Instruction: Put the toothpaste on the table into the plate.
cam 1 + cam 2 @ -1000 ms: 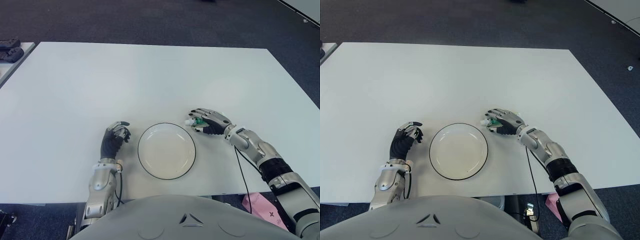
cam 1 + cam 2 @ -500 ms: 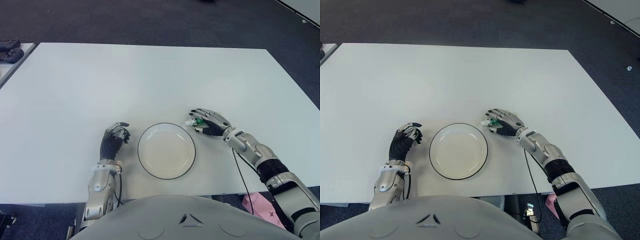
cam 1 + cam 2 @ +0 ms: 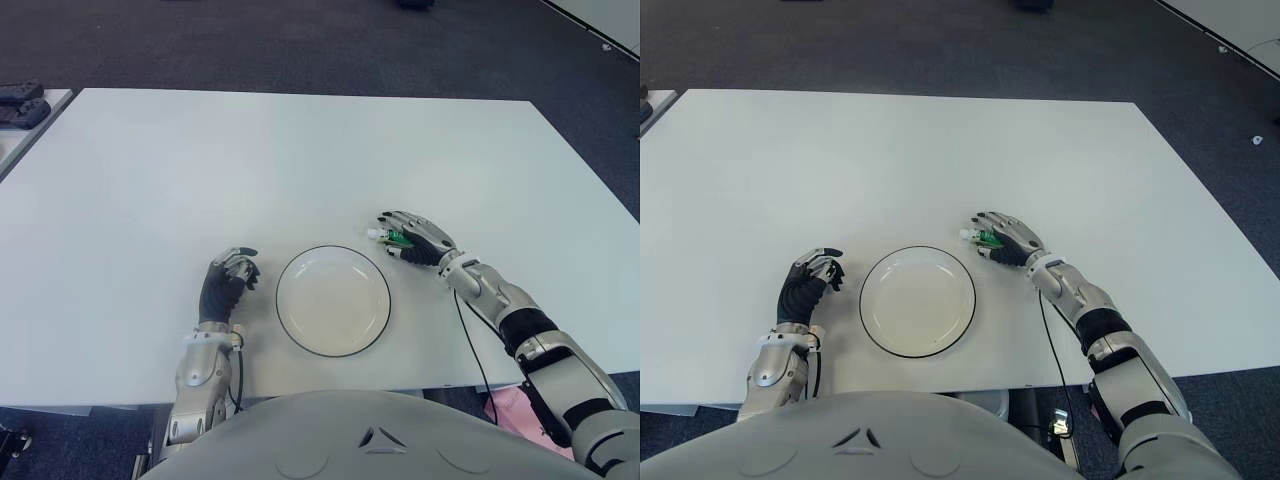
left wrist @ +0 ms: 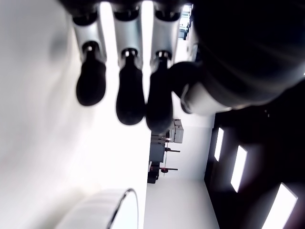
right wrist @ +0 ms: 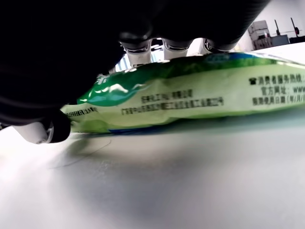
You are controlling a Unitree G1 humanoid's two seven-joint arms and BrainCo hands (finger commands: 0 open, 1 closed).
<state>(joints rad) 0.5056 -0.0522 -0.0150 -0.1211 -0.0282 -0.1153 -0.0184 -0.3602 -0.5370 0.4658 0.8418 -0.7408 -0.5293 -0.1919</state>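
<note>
The toothpaste tube point(image 5: 190, 93) is seen lying on the white table point(image 3: 300, 160), under the open fingers point(image 5: 138, 47) of the right hand point(image 3: 412, 240), just beyond the far right rim of the plate point(image 3: 333, 300). In the right wrist view the fingers are arched over the top of the green and white tube, with the thumb tip point(image 5: 45, 131) near its cap end; the tube is not yet grasped by the hand, and its underside is shown touching the tabletop. In the eye views only the tube's white cap end is visible past the fingertips, pointing towards the plate. The plate is seen to hold nothing. The left hand point(image 3: 226, 283) is shown just left of the plate, its fingers point(image 4: 128, 90) loosely curled around nothing.
</note>
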